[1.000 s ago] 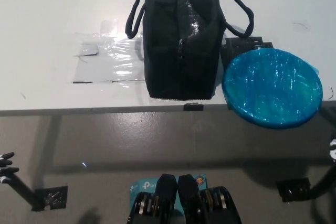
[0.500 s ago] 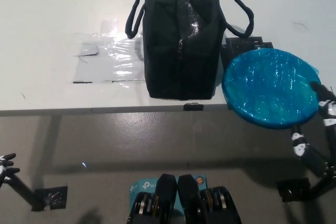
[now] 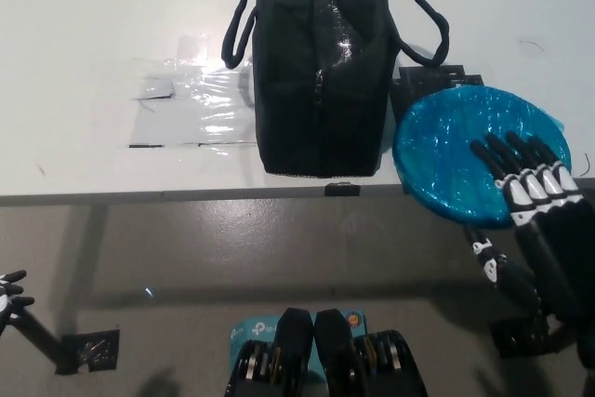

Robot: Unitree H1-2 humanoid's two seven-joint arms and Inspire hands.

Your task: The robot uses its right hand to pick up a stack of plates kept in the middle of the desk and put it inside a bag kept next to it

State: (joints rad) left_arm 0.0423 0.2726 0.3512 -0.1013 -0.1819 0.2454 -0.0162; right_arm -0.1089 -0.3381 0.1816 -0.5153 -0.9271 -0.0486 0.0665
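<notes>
My right hand (image 3: 525,183) fingers spread over the plate stack (image 3: 456,151), holding nothing; film looks slippery, so grip the near rim overhanging the table (image 3: 84,62).

One bag (image 3: 321,62), one plate stack (image 3: 456,151), two robot hands

The right hand (image 3: 535,197) is spread with its fingers (image 3: 497,160) laid over the near right part of the stack of plates (image 3: 456,151), which overhangs the desk (image 3: 93,44) edge. Just left of the plates, the bag (image 3: 321,62) is stood. The left hand (image 3: 9,290) is seen far left, off the desk.
</notes>
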